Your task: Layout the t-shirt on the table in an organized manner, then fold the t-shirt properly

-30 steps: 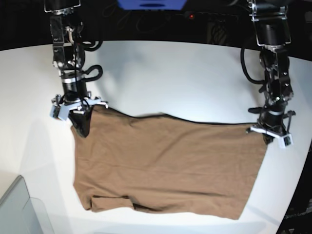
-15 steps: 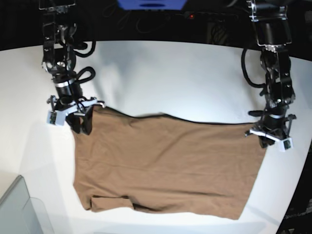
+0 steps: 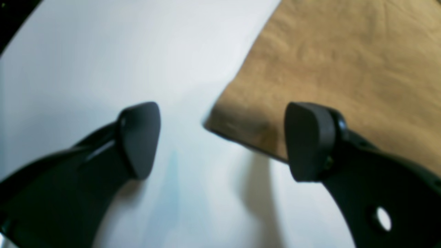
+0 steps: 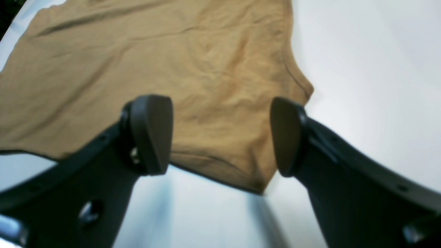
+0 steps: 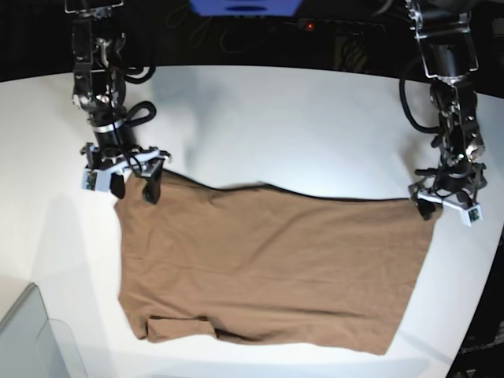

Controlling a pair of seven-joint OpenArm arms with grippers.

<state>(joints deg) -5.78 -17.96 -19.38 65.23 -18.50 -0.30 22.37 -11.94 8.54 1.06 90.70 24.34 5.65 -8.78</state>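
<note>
In your left wrist view, the left gripper (image 3: 220, 137) has its jaws spread wide and grips nothing. A corner of the brown t-shirt (image 3: 330, 69) lies flat between the pads on the white table (image 3: 103, 51), filling the upper right of the frame.

In your right wrist view, the right gripper (image 4: 220, 137) is likewise spread and empty. The t-shirt (image 4: 155, 69) covers the upper left and centre, and its near corner sits just below and between the pads. Bare table (image 4: 379, 69) fills the right side.

In the base view, the t-shirt (image 5: 268, 268) lies spread across the lower middle of the table (image 5: 276, 118), mostly flat, with a small tuck turned over near its lower left edge. The right gripper (image 5: 129, 183) hangs over the upper left corner of the cloth, the left gripper (image 5: 442, 205) over the upper right corner.

You appear to be at the end of laying out, both corners let go. Next you would judge whether that tuck needs smoothing, then take hold of an edge again to begin the first fold.
</note>
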